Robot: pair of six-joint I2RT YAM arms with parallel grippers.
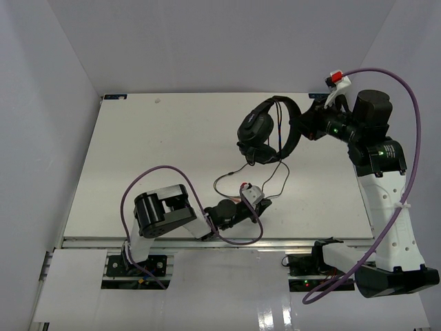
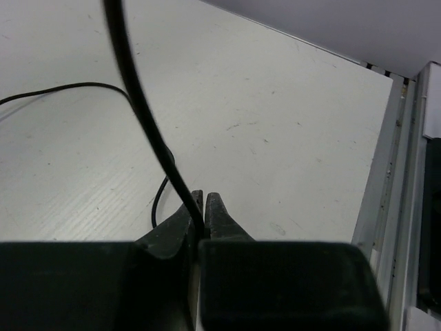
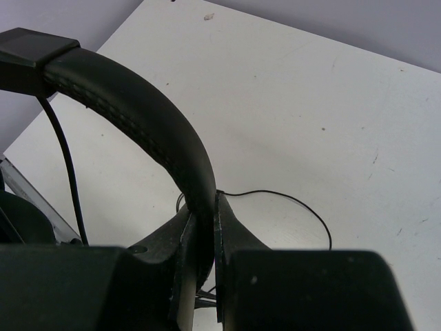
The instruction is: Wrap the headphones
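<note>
The black headphones (image 1: 258, 129) hang lifted above the back right of the table. My right gripper (image 1: 304, 127) is shut on their arched headband (image 3: 141, 114), which passes between the fingers in the right wrist view (image 3: 204, 210). The thin dark cable (image 1: 231, 176) drops from the headphones and loops on the table. My left gripper (image 1: 267, 200) is shut on the cable (image 2: 141, 114), which rises up and to the left from between its fingertips in the left wrist view (image 2: 204, 201). The plugs are not in view.
The white table (image 1: 158, 152) is enclosed by white walls at the back and sides. Its front edge has a metal rail (image 2: 396, 172) close to my left gripper. Slack cable loops (image 3: 303, 207) lie on the table below the headphones.
</note>
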